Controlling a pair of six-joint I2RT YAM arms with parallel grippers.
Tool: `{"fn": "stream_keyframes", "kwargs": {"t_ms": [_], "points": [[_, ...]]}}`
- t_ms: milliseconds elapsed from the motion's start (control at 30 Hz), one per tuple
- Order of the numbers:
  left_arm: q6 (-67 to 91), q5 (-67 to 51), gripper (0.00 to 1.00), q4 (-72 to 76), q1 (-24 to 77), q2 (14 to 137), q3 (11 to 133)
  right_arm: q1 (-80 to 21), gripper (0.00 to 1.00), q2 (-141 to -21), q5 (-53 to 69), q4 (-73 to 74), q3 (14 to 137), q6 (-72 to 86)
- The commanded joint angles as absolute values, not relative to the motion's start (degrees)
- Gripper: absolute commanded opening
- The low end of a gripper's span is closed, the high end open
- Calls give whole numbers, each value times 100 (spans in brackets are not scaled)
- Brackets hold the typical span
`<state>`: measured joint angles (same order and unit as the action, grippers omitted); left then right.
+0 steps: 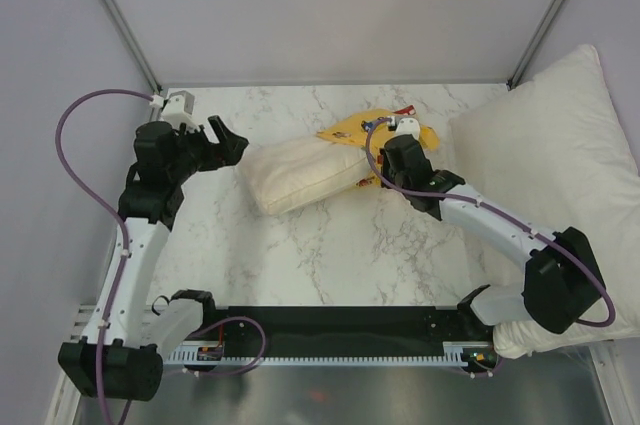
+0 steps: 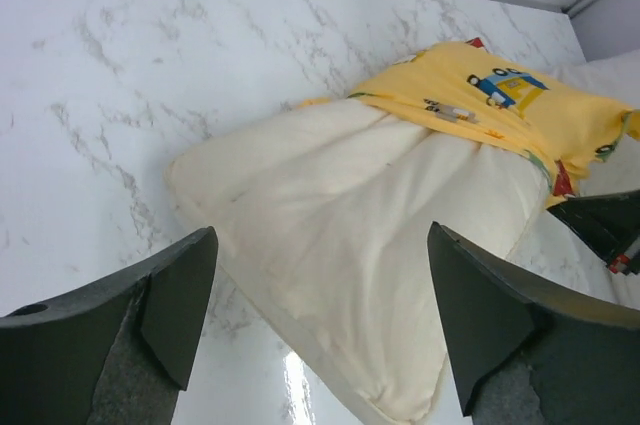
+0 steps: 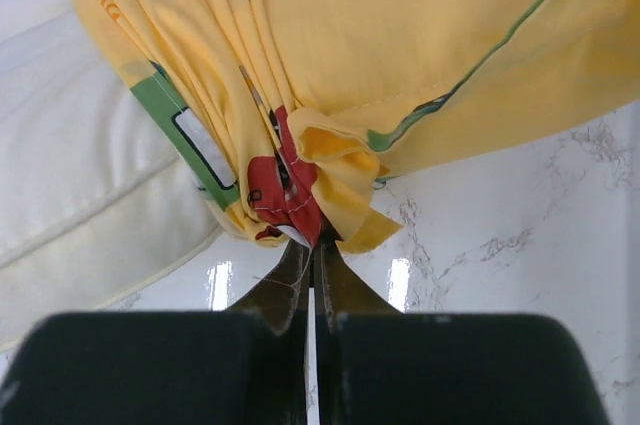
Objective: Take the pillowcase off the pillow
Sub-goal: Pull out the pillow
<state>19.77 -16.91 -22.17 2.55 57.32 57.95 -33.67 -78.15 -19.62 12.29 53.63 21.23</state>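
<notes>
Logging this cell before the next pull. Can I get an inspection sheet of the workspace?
Surface: white marble table.
Job's things: pillowcase bunched over one end of the pillow; most of the pillow bare.
Clutter: big white pillow at the right edge.
Grippers: left gripper open, near the pillow's bare end; right gripper shut on bunched pillowcase fabric.
Cables: a purple cable loops along each arm.
Surroundings: grey walls, metal posts.

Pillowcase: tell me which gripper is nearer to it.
Right. The right gripper has its jaws shut on a bunched fold of the pillowcase. The left gripper, jaws open, hangs apart from it, off the pillow's bare opposite end.
</notes>
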Motion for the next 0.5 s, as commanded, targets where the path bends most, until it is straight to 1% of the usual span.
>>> {"fn": "stream_keyframes", "kwargs": {"t_ms": [0,33,67,167,267,367,467], "points": [[1109,-984,92,-1881,779,5222,6047,-3603,0,-7866,-2338,1020,5624,2189],[994,-984,99,-1846,1000,5221,6021,-3647,0,-7910,-2338,1011,5660,2197],[706,-1115,100,-1793,1507,5247,5994,-3682,0,-7928,-2338,985,5721,2206],[318,-1151,100,-1784,2466,5422,6029,-3770,0,-7989,-2294,967,5862,2224],[10,-1021,100,-1775,2969,5651,6099,-3788,0,-8016,-2162,923,5932,2294],[-787,-766,100,-1749,3741,5957,6109,-3797,0,-7945,-2013,818,5871,2399],[-1089,-949,100,-1679,3998,6344,6091,-3797,0,-7823,-1846,730,5792,2487]]}}
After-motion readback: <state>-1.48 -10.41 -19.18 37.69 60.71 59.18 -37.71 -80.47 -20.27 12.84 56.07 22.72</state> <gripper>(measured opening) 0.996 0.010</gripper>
